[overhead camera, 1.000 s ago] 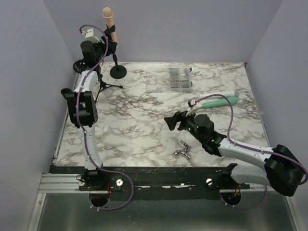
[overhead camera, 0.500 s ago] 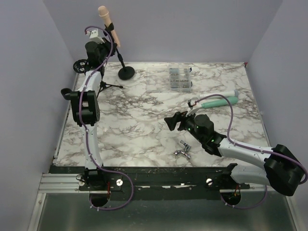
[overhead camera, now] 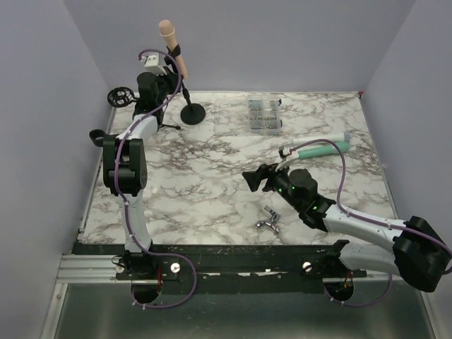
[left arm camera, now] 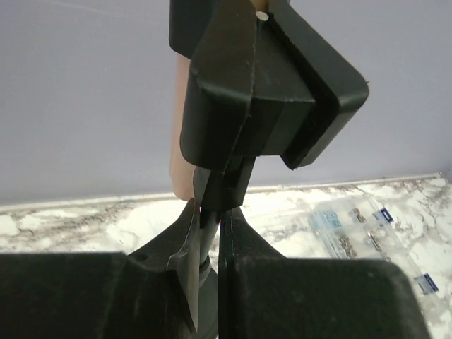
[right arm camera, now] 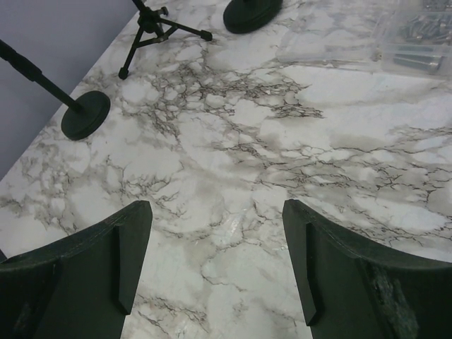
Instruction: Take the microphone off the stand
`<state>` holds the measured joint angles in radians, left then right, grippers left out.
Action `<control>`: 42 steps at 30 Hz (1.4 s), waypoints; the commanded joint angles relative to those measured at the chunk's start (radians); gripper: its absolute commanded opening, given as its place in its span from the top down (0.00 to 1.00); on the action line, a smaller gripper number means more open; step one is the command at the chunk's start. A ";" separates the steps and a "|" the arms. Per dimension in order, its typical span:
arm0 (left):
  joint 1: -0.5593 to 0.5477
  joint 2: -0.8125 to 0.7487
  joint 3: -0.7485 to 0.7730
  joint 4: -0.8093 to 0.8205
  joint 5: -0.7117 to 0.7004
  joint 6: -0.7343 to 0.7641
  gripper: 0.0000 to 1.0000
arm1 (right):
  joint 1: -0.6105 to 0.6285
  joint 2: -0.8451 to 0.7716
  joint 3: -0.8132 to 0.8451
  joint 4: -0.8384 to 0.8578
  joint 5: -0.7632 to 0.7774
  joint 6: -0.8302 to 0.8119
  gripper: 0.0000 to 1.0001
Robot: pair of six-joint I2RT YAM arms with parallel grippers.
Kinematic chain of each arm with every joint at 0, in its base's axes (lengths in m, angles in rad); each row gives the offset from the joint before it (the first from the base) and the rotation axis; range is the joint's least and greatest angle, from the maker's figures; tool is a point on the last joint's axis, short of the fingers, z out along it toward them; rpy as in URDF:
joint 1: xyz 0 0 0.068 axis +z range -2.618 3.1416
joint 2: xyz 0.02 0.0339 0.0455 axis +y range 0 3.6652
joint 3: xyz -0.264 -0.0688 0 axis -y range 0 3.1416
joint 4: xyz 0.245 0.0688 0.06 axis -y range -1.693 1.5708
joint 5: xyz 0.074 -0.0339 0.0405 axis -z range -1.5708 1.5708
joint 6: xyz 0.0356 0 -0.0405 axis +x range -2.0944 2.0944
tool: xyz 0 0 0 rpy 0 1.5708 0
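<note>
- Nearest, the right pincer [right arm camera: 215, 210] hangs over the marble bench [overhead camera: 205, 191], fingers spread, holding nothing.
- Farther back, a clear box [overhead camera: 265, 115] lies on the bench.
- At the far left, the left pincer [left arm camera: 209, 240] is pressed together on the stand [overhead camera: 193, 113], pinching its thin stem just under the clip.
- The stand leans, its round base near the bench's back edge.
- The mic [overhead camera: 175, 51] sits in the clip, above the fingers.
</note>
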<state>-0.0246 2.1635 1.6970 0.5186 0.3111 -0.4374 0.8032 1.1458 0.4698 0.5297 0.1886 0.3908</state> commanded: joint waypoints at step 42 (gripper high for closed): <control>-0.536 -1.301 -1.239 -0.276 -0.336 0.019 0.84 | -0.002 -0.184 0.054 -0.249 -0.075 0.211 0.18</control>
<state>-0.5503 0.8249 0.4435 0.3927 -0.0380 -0.4034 0.8028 0.9630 0.4900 0.3332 0.1680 0.5873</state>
